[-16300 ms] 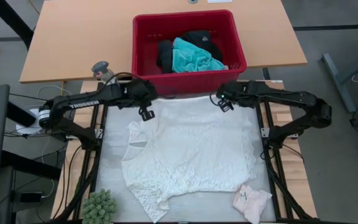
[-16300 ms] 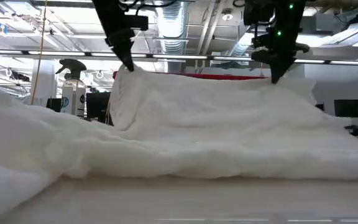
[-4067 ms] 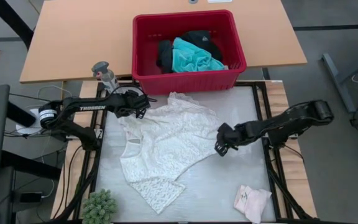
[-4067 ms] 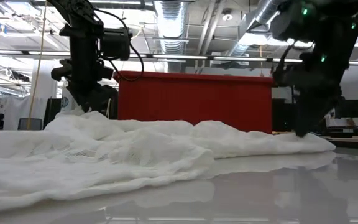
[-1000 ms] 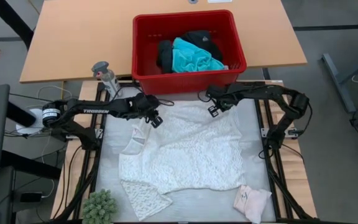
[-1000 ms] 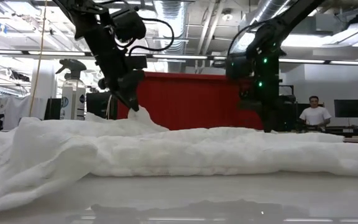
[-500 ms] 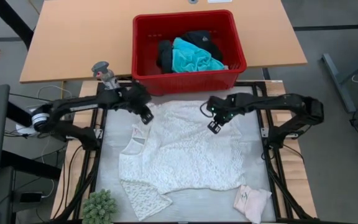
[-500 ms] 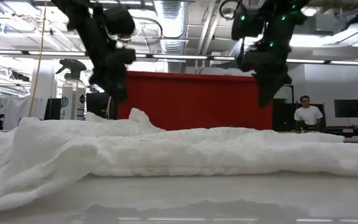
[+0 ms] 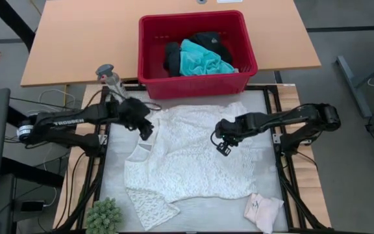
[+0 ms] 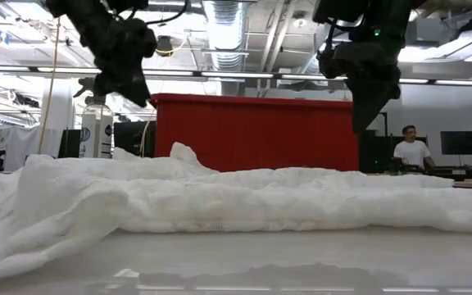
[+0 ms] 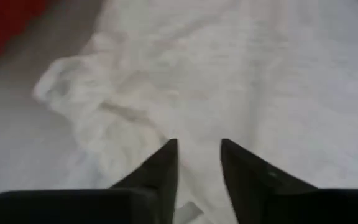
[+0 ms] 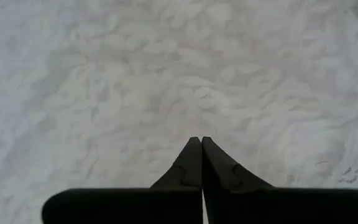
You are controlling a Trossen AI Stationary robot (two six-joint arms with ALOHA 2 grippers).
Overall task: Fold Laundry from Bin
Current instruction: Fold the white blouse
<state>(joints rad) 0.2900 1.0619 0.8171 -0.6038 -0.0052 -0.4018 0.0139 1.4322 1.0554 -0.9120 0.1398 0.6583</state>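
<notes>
The white lacy top [image 9: 190,156] lies spread flat on the table, seen in the low view as a low rumpled ridge [image 10: 236,201]. My left gripper [image 9: 145,134] hangs open above the top's far left shoulder [image 11: 104,106], its fingers [image 11: 166,155] apart with nothing between them. My right gripper [image 9: 223,149] is shut and hovers over the top's middle right [image 12: 185,81]. In the low view both grippers [image 10: 142,100] [image 10: 365,127] hang clear of the cloth. The red bin [image 9: 149,77] stands at the far edge with the turquoise shirt [image 9: 202,60] and black clothing [image 9: 173,55] inside.
A small pale pink-white piece [image 9: 263,210] lies at the near right corner. A spray bottle [image 9: 110,78] stands left of the bin, and a green plant [image 9: 102,216] sits at the near left corner. A person [image 10: 409,152] is in the room behind.
My left gripper has come down and moved toward the table's near edge, leaving a small peak of cloth standing. My right gripper has swung from the top's far edge by the bin toward the near edge and down, over the top's middle.
</notes>
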